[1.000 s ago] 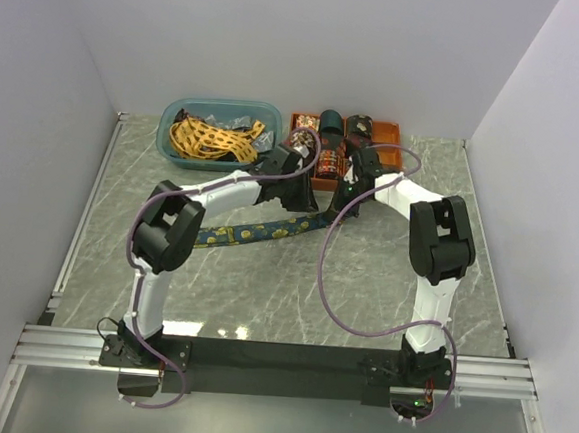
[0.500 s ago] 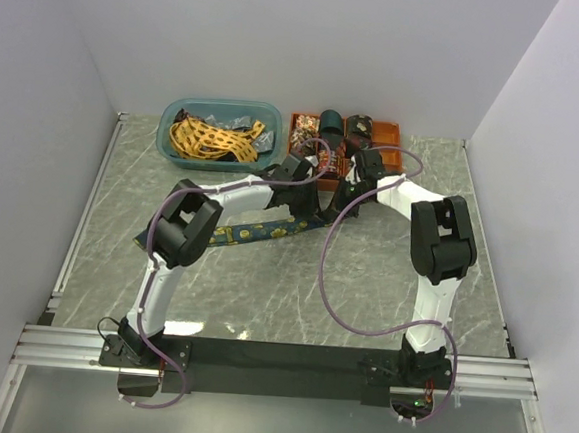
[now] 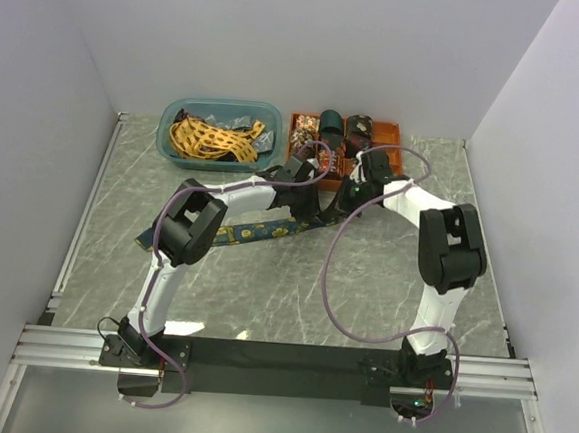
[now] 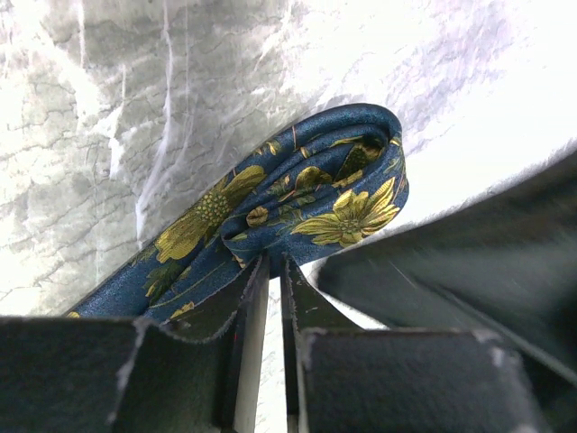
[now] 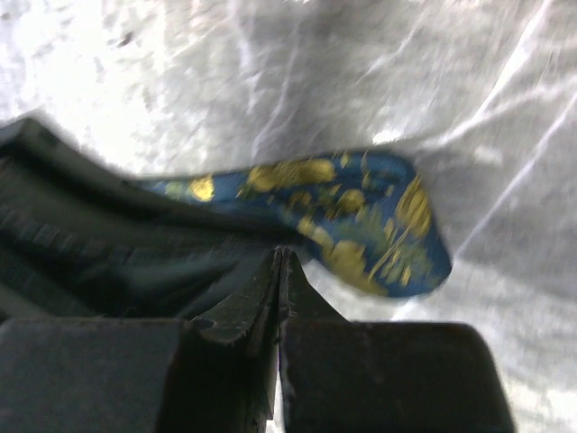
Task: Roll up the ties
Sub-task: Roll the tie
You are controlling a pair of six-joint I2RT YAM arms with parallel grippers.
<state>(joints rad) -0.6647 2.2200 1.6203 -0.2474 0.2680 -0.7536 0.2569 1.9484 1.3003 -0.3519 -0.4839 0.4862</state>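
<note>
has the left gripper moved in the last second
Yes. The left gripper, down at the tie, has shifted right, away from the blue bin and toward the orange tray.

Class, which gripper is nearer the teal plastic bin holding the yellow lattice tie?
Left. The left gripper, at the blue floral tie, sits off the right front corner of the teal plastic bin; the right gripper is farther right.
</note>
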